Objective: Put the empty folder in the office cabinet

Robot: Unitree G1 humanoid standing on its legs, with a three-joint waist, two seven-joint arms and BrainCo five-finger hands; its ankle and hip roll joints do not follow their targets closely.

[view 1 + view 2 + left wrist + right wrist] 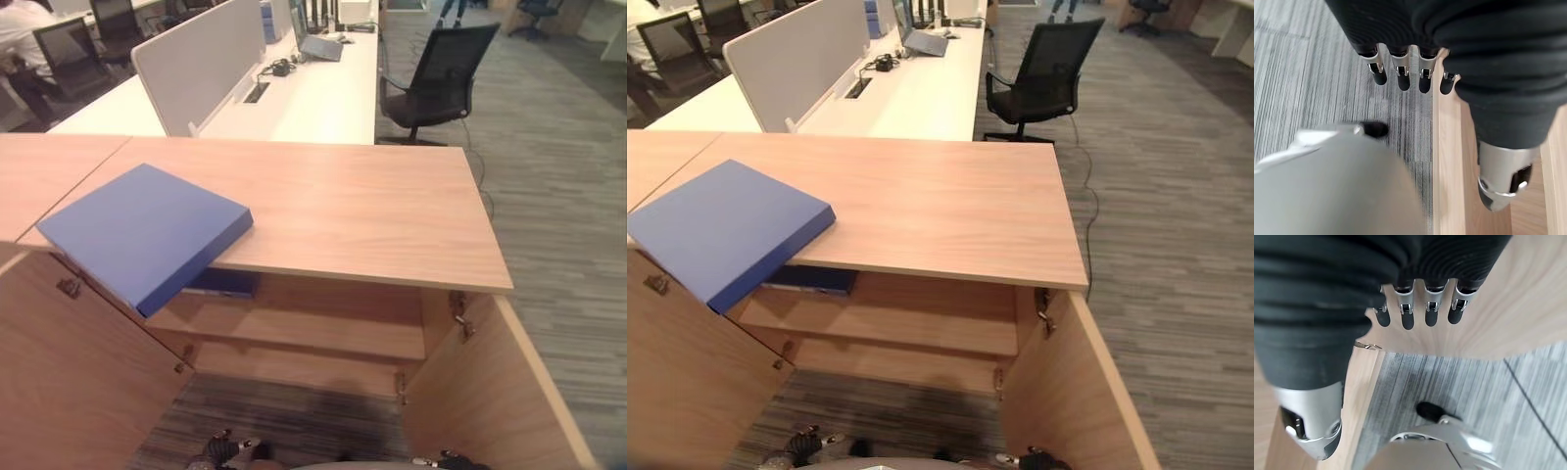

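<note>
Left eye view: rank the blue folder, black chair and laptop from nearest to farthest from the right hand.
From the right hand:
1. The blue folder, overhanging the cabinet top at its front left.
2. The black chair, on the carpet beyond the cabinet, to the right.
3. The laptop, far back on the white desk.

My left hand hangs low at my side, fingers straight and relaxed, thumb apart. My right hand hangs likewise, holding nothing.
</note>
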